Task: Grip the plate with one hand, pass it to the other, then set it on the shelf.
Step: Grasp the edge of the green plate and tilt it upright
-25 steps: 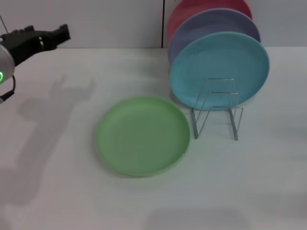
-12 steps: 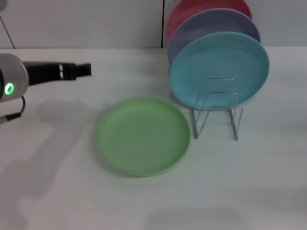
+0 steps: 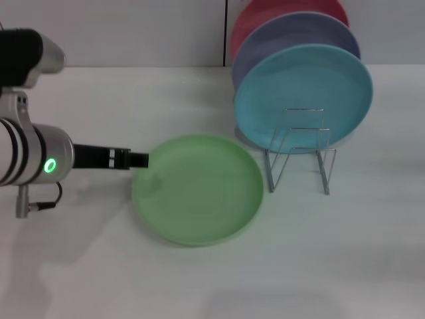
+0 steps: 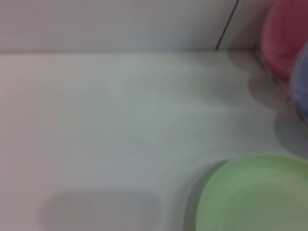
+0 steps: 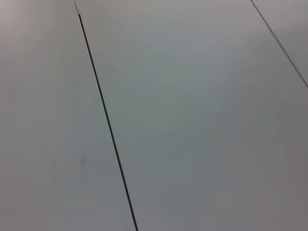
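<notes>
Far left of the head view: left gripper (image 3: 138, 160), black and slim, reaching in and steeply down from the left edge at mid-height on a white-and-silver arm with a glowing green ring. Tip touching, or just short of, the left rim of the light green plate (image 3: 197, 189). Seen edge-on as one dark bar, so no telling whether released or clenched; possibly straddling the rim, though not clear from this angle. Low approach, slanting steeply down, well suited to pinching a shallow raised rim rather than grabbing from straight above.

Centre of the frame: the plate lying flat on the white table (image 3: 372, 252), a little left of middle, its near-left edge toward the pincer and its right edge near the shelf. In the left wrist view a green arc in the lower right corner, parts of the red and lavender plates at the upper right edge.

Right of centre: the shelf (image 3: 302, 156), thin silver wire, front loops vacant, likely the slot meant for the green one. Behind those loops, a turquoise plate (image 3: 303, 96) standing on edge, then a lavender plate (image 3: 292, 33) and a red plate (image 3: 265, 16) stacked behind it toward the upper right.

Right gripper nowhere in the head view; right wrist view showing only a plain grey panel with a dark seam, presumably parked.
</notes>
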